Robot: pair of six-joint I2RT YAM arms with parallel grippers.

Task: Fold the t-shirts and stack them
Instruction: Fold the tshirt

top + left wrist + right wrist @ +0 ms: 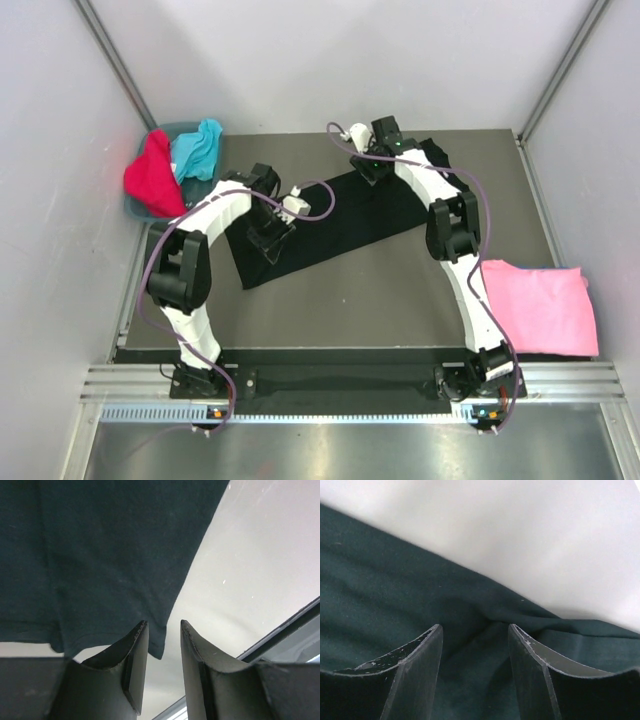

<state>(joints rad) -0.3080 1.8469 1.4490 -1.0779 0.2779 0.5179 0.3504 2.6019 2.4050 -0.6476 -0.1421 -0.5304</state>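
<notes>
A large black t-shirt (340, 215) lies folded in a long band across the middle of the table. My left gripper (272, 243) is open over its near-left end; in the left wrist view (164, 625) a corner of the black cloth (100, 555) lies between the fingertips. My right gripper (365, 168) is open over the far edge of the shirt; in the right wrist view (475, 627) a crease of the cloth (395, 595) lies between the jaws. A pink t-shirt (540, 305) lies folded at the right. Red (152, 178) and turquoise (198, 146) t-shirts are bunched in a bin.
The blue-grey bin (135, 207) stands at the far left corner. White walls close in the table on three sides. A dark table edge rail (290, 625) shows beyond the left gripper. Purple cables loop over both arms.
</notes>
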